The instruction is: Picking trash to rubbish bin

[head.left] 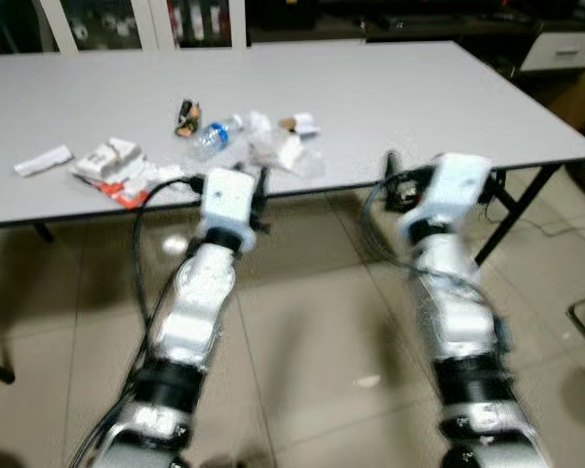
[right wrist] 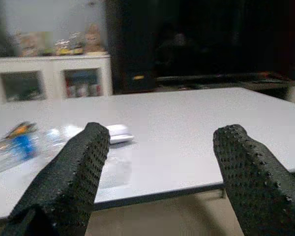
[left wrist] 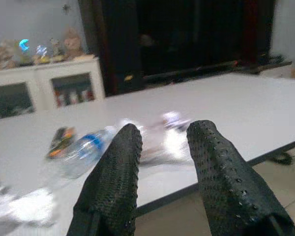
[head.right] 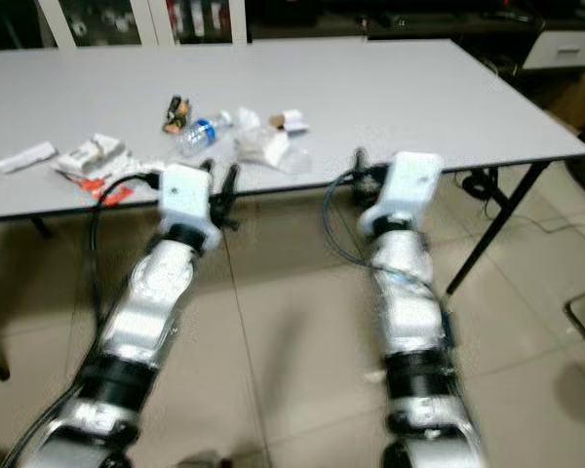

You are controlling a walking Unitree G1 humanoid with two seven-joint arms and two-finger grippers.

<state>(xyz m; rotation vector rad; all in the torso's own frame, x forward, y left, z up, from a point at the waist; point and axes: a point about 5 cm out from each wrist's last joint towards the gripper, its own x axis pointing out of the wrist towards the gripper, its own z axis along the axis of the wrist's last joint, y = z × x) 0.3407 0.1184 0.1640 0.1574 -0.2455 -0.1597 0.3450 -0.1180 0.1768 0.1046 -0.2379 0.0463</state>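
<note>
Trash lies on the near half of the grey table [head.left: 390, 88]: a clear plastic bottle [head.left: 213, 136] with a blue label, a dark snack wrapper [head.left: 186, 117], crumpled clear and white wrap [head.left: 288, 151], a small white roll [head.left: 300, 123], white and red packets [head.left: 112, 164] and a white paper strip [head.left: 43, 160]. My left gripper [left wrist: 164, 135] is open with a narrow gap, above the table's front edge and pointing at the bottle [left wrist: 83, 150] and the wrap. Further right along that edge, my right gripper [right wrist: 162, 132] is wide open and holds nothing.
The table's black folding leg [head.left: 512, 210] stands to the right of my right arm. White cabinets [left wrist: 44, 88] and dark furniture line the far wall. Tiled floor [head.left: 312, 322] lies under both arms.
</note>
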